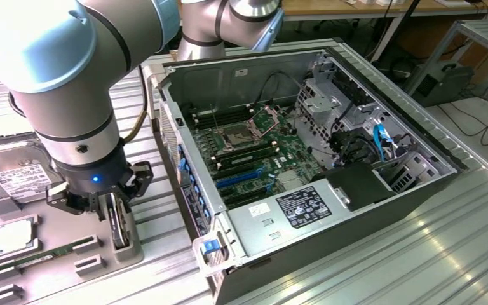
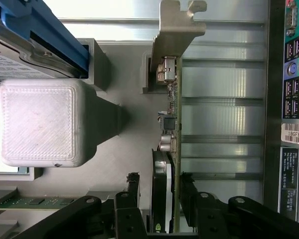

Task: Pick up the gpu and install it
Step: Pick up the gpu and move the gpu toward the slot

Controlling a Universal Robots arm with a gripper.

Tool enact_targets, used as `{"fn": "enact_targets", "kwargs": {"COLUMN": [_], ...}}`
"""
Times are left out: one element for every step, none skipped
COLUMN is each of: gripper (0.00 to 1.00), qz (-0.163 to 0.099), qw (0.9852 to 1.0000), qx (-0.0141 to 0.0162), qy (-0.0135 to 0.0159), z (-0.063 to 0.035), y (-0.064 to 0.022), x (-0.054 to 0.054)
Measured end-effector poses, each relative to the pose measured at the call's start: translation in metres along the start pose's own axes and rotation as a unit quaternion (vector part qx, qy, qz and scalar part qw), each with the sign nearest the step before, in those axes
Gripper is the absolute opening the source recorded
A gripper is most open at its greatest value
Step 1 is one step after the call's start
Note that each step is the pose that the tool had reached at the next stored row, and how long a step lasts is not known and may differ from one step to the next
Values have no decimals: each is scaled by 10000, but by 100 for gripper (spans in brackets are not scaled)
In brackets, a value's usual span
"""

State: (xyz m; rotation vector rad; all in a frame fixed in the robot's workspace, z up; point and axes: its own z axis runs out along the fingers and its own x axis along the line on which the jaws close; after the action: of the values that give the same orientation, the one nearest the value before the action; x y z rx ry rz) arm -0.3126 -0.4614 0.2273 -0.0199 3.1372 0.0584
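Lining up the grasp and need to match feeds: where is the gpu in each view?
Exterior view: the gpu stands on edge in the tray at the exterior view's lower left, directly under the gripper.
Wrist view: the gpu is seen edge-on, with the gripper straddling it and its silver bracket at the far end.
Shared landmark: the green memory stick lying in the tray nearby.

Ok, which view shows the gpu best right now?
The wrist view: the gpu stands edge-on, bracket, ports and fan in sight, between the fingers of the open tool. In the exterior view the gpu is a dark sliver in the grey holder, partly hidden under the tool.
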Motion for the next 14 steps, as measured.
{"fn": "enact_targets", "kwargs": {"gripper": [44, 44, 36, 36, 36, 36, 36, 36, 36, 36, 36, 36, 35, 28], "qz": [0, 0, 0, 0, 0, 0, 0, 0, 0, 0, 0, 0, 0, 0], "qw": [10000, 10000, 10000, 10000, 10000, 10000, 10000, 10000, 10000, 10000, 10000, 10000, 10000, 10000], "qx": [0, 0, 0, 0, 0, 0, 0, 0, 0, 0, 0, 0, 0, 0], "qy": [0, 0, 0, 0, 0, 0, 0, 0, 0, 0, 0, 0, 0, 0], "z": [0, 0, 0, 0, 0, 0, 0, 0, 1, 0, 1, 0, 1, 1], "y": [0, 0, 0, 0, 0, 0, 0, 0, 0, 0, 0, 0, 0, 0], "x": [0, 0, 0, 0, 0, 0, 0, 0, 0, 0, 0, 0, 0, 0]}}
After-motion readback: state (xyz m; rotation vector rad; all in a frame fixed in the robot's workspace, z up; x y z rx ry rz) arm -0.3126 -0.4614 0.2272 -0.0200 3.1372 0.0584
